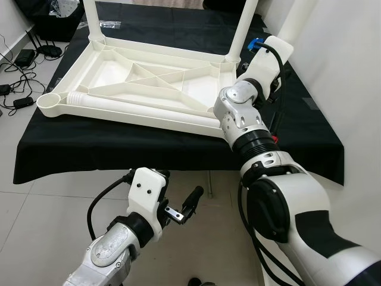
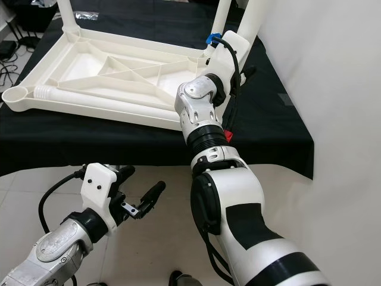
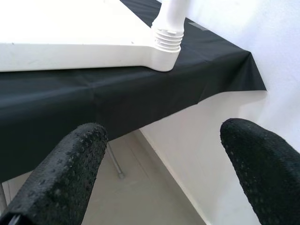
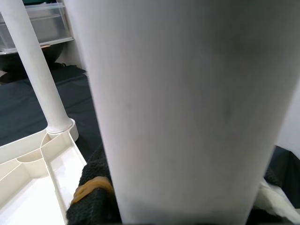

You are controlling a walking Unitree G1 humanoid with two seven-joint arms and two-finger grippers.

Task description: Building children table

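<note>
The tops of all three upright legs [image 1: 244, 30] are cut off by the frame edge above the overturned tabletop [image 1: 137, 83]; the right claw is hidden behind its wrist.

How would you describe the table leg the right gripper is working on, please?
On the black-draped surface lies an upside-down white tabletop. Two legs stand at its far corners; this leg rises from the corner beside the white wall, with the right gripper closed around it.

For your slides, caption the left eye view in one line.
Right gripper at an upright leg of the upturned white table.
</note>
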